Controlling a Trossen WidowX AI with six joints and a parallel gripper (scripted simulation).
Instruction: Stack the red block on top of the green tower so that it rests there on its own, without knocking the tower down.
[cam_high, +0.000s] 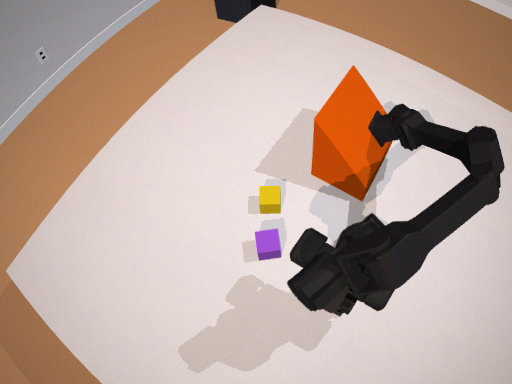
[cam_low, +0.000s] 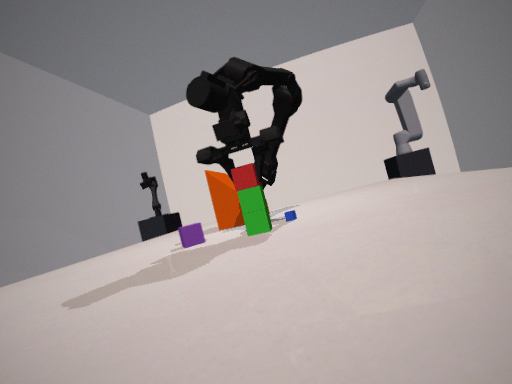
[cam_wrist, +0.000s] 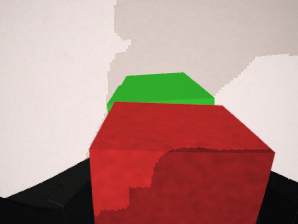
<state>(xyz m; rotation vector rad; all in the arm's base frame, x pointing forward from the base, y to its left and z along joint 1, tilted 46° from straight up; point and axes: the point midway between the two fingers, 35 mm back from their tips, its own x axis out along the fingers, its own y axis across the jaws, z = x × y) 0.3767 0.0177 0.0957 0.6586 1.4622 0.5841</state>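
My gripper (cam_low: 246, 172) is shut on the red block (cam_low: 244, 176) (cam_wrist: 180, 183). In the exterior view the red block sits right on top of the green tower (cam_low: 254, 210), its underside at the tower's top, set a little to the left. In the wrist view the tower's green top (cam_wrist: 160, 90) peeks out just beyond the red block. In the top view the arm's wrist (cam_high: 340, 270) hides both the block and the tower.
A large orange wedge-shaped block (cam_high: 347, 135) (cam_low: 222, 200) stands close behind the tower. A purple cube (cam_high: 268, 243) (cam_low: 192, 234), a yellow cube (cam_high: 270, 198) and a small blue cube (cam_low: 290, 215) lie on the table nearby. Two other robot arms stand in the background.
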